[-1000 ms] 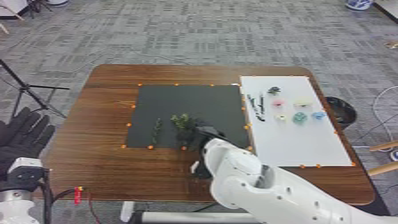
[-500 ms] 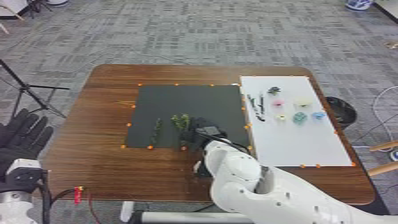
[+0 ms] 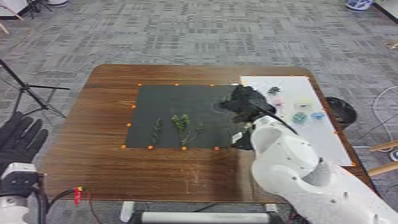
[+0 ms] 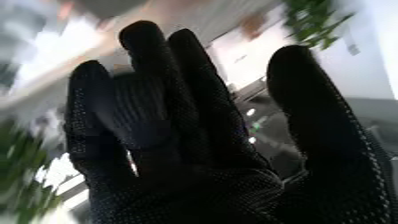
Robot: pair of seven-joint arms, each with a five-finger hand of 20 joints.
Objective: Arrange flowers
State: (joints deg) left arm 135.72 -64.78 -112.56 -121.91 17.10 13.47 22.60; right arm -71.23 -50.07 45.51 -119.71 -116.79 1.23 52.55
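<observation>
Head view: beside the left edge of the brown bench, the left robot hand is spread wide, its fingers straight. Three green sprigs lie on the black mat, roughly upright in the view. The left one is slim and dark; the middle one is the bushiest, its leaves thickest toward the far end; the right one is thin and sparse. Farther off, the right robot hand is over the seam between mat and white sheet; in the right wrist view its thumb stands wide of its mostly straight fingers. On the sheet are a ruffled teal bloom, a blue one, a pale cream one, a pink one and, farthest, a small dark one.
</observation>
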